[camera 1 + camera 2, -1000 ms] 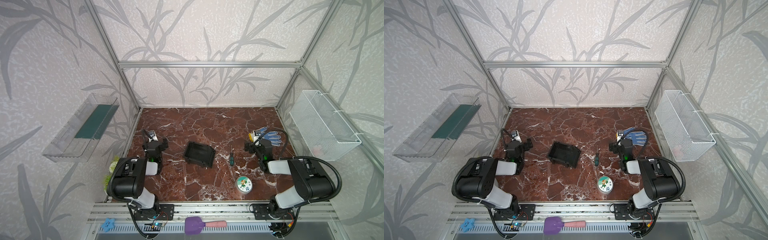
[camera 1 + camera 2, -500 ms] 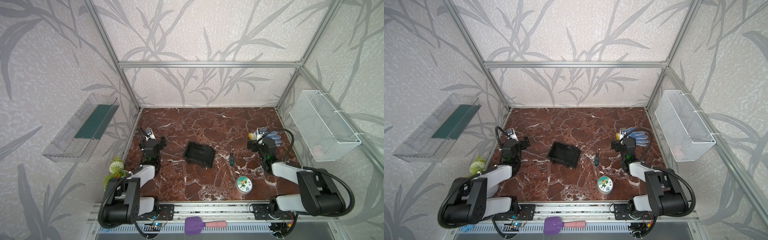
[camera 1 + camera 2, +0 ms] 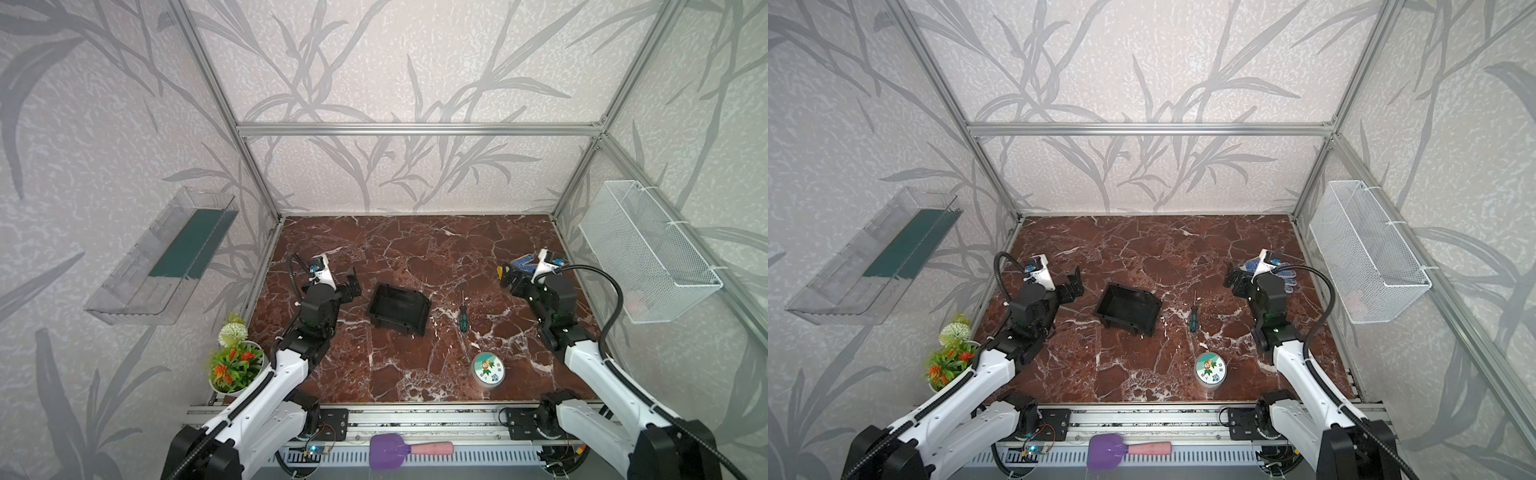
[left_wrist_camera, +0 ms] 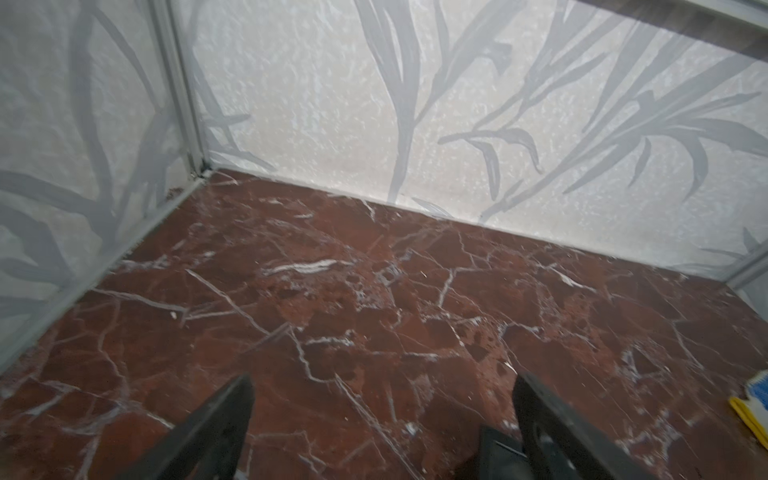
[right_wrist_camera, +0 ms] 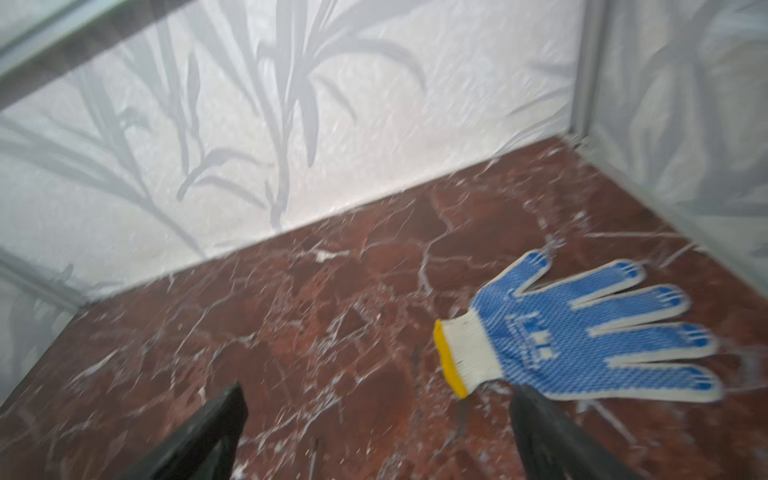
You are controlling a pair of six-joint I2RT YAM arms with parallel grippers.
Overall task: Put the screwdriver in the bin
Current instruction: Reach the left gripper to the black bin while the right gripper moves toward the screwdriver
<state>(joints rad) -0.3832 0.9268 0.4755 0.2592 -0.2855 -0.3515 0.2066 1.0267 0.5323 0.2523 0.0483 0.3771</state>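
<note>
Red-brown marble bench (image 3: 415, 249), leaf-patterned walls, aluminium frame.

Writing: none legible. Round tin (image 3: 488, 370), lower right of centre, carries a cartoon label whose print is too small to read. Blue-dotted glove (image 5: 582, 336) has a palm mark, blurred.

Task items: the screwdriver (image 3: 462, 318) (image 3: 1192, 318) lies flat on the bench at frame centre, just right of the bin (image 3: 399, 307) (image 3: 1128, 309) and not touching it. Its shaft points to the back wall. Bin sits upright, open side up.

Left gripper (image 3: 352, 284) (image 4: 382, 395): fingers spread, over bare marble left of the bin. Right gripper (image 3: 509, 278) (image 5: 374, 407): fingers spread, at right of frame beside the glove cuff, well apart from the screwdriver.

Change against the frames a second ago: both arms have unfolded from a tucked pose and now stretch forward. Left gripper sits nearer the bin. Potted plant (image 3: 235, 365) at lower left, then mostly hidden behind the left arm, is now in view. Screwdriver, bin and tin unmoved.
</note>
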